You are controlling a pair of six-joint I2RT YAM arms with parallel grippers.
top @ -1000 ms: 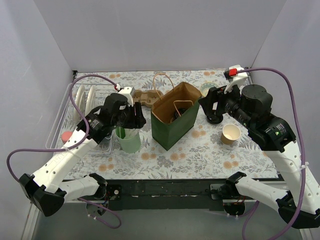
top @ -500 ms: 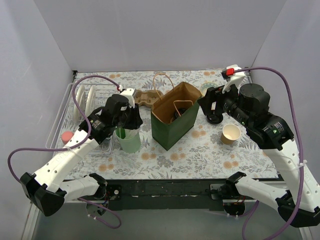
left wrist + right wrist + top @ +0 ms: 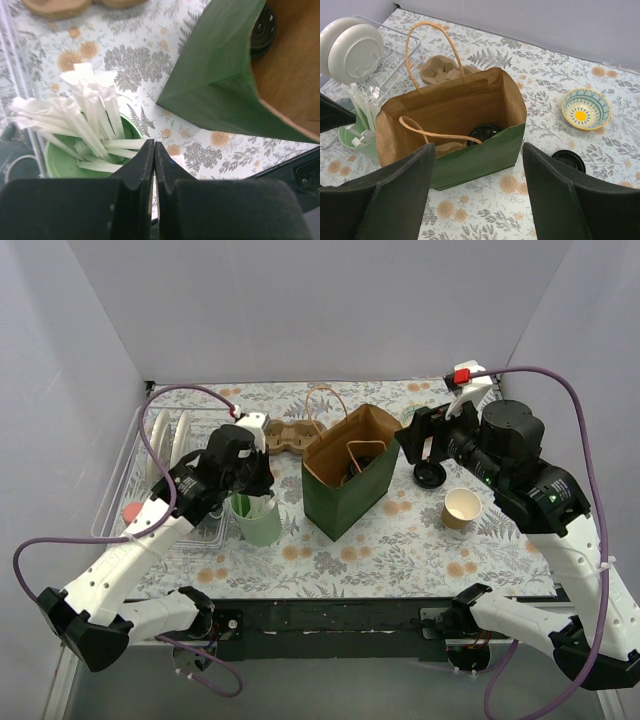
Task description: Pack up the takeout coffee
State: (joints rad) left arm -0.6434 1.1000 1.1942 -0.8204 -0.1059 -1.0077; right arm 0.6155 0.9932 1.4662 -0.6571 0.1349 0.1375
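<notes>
Coffee cup [image 3: 482,134] is sitting low inside the green paper bag [image 3: 470,162], only its round black lid showing through the open mouth, toward the bag's right end. One bag handle is standing upright at the far rim while the other is drooping across the opening just above the lid. The right gripper [image 3: 477,150] is hovering above and to the right of the bag with its fingers spread wide and nothing between them, the arm reaching in from the right with its wrist bent down toward the opening. The left gripper [image 3: 154,150] is pointing down at a slant over the mint-green cup [image 3: 258,522] of white sticks [image 3: 95,120], its fingers pressed together at the cup's near rim; whether a stick is caught between them cannot be told. That cup is standing just beside the bag's left corner, with a narrow strip of floral tabletop [image 3: 400,560] showing between them. A loose black lid [image 3: 568,159] is lying right of the bag, a lidless paper cup [image 3: 461,508] near it, a patterned bowl [image 3: 586,108] further back. A cardboard carrier [image 3: 290,435] is resting behind the bag, and a plate rack [image 3: 160,445] is lining the left edge.
</notes>
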